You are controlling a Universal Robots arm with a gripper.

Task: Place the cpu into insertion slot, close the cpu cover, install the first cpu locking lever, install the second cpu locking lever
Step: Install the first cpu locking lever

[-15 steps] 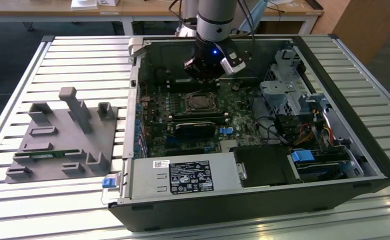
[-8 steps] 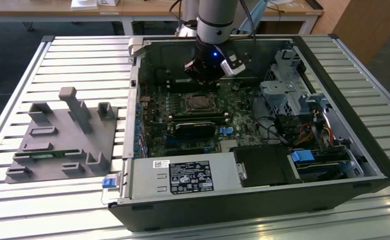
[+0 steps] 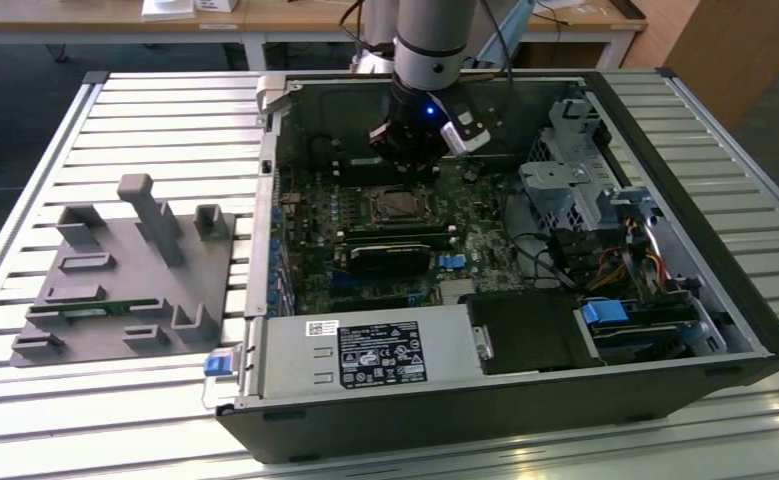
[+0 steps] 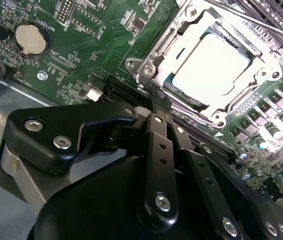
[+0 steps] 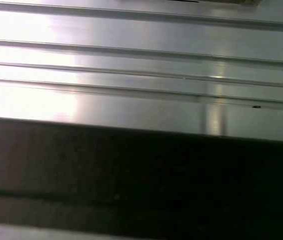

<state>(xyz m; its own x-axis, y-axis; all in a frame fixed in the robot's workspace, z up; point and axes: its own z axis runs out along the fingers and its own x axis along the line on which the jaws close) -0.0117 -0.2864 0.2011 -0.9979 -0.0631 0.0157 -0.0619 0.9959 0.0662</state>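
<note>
The cpu (image 4: 210,67) sits in its socket with the cover (image 4: 154,60) seemingly down; my claw (image 4: 154,107), pinched closed and empty, hovers beside it.

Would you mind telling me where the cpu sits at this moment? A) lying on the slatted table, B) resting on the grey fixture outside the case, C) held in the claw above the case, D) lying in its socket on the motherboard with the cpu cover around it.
D: in the second wrist view the cpu lies flat in the socket, with the cpu cover framing it.
</note>
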